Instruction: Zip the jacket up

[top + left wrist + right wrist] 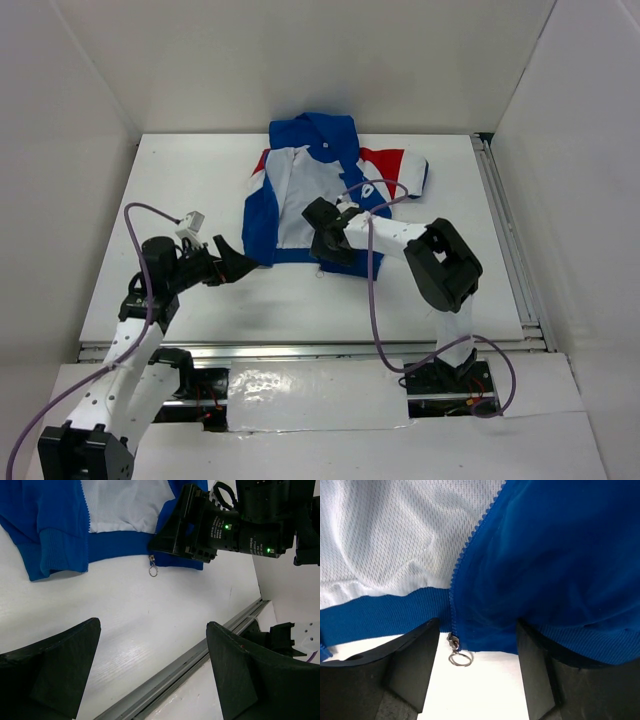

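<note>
Blue jacket (300, 195): zipper pull (459, 657) lies between the parted jaws of the right pincer (477, 630), zipper track (466, 555) running toward the far edge of the surface (200, 180); left pincer (152, 630), also parted, sits farther off.

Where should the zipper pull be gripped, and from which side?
I'd pinch the small metal ring hanging below the slider at the jacket hem. Come from the hem side: it lies flat on bare table, clear of the fabric.
</note>
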Robot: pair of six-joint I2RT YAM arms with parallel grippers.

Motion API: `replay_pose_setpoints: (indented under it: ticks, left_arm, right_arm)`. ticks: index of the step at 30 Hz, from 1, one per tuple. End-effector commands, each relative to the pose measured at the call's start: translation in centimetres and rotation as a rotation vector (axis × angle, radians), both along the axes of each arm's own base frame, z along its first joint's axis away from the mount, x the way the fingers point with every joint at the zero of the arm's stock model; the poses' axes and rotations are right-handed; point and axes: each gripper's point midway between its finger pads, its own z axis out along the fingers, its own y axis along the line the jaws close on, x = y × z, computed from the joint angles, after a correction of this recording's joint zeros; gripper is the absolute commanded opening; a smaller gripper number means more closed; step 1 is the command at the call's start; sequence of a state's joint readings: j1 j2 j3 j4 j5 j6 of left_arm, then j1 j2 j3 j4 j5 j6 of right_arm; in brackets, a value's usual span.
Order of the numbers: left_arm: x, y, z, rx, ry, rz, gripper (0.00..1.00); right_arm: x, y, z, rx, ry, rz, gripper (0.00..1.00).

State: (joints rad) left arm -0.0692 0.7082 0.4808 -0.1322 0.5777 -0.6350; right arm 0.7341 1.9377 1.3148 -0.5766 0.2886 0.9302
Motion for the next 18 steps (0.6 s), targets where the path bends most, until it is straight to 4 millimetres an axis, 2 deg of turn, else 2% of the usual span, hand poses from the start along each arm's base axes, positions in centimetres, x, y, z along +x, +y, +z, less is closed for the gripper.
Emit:
replay_pose_setpoints:
  ticks: [1,9,13,18]
  left_arm:
    - [0.4,-0.1,1.2,-0.008,-0.024,0.001,0.99]
    - [0.3,-0.3,1.3,-0.012,-0.035,-0.018,0.99]
    - [0.2,-0.4,1.3,-0.013,-0.038,-0.021,0.99]
    - [0.1,-0.5,1.4,-0.016,-0.042,-0.033,0.99]
  right_arm:
    - [0.5,-0.5,-0.6,-0.039,-0.001,-0.044,0.69]
    - [-0.1,-0.2,0.2,0.010,-0.042,-0.014,0.70]
    - [-0.3,-0.2,1.5,0.026,-0.077,-0.013,0.70]
    - [-0.8,-1.1,2.9,0.025,-0.110,-0.059,0.70]
